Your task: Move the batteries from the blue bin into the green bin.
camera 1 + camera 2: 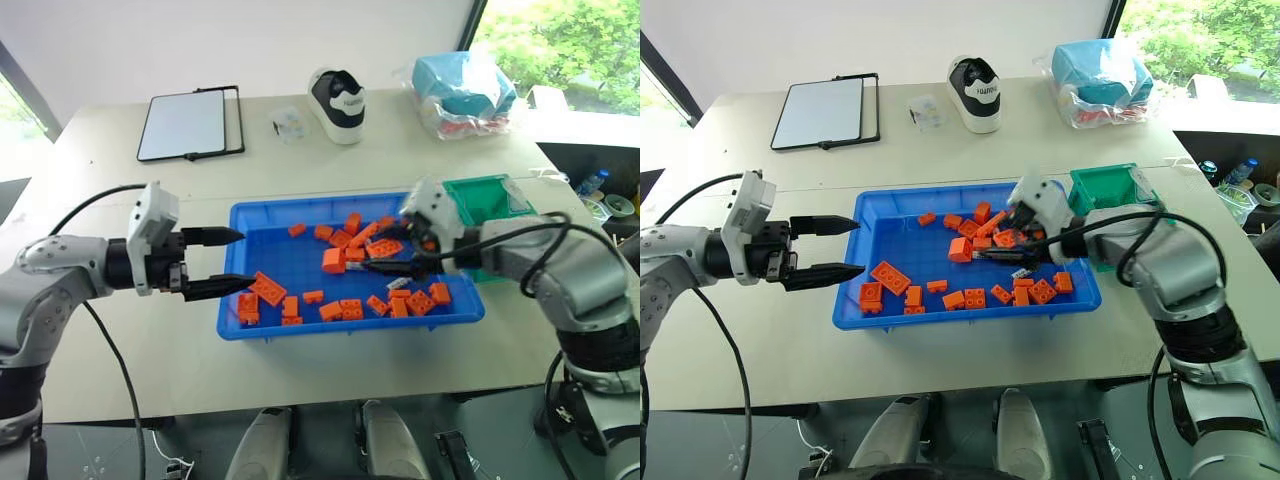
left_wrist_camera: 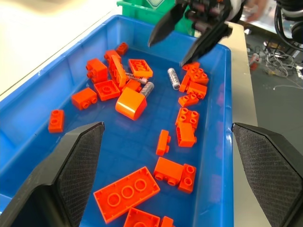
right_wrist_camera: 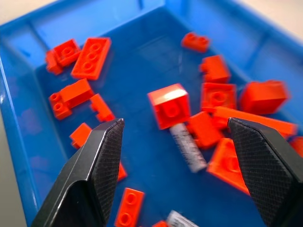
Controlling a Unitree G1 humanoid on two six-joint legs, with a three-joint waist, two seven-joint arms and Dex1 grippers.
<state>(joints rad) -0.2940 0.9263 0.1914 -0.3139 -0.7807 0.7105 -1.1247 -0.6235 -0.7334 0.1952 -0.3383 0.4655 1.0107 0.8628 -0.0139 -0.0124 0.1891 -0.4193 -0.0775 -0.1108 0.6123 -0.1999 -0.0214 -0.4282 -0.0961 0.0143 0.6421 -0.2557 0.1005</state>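
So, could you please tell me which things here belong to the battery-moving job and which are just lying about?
Part of the job:
- batteries
- blue bin
- green bin
- right gripper, open over the blue bin
- left gripper, open at the bin's left end

Just lying about:
- orange bricks
- tablet
- shoe
- plastic bag

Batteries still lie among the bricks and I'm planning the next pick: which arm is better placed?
Right. Its open pincer hangs over a battery inside the blue bin, with the green bin beside that arm. The left pincer sits at the far end.
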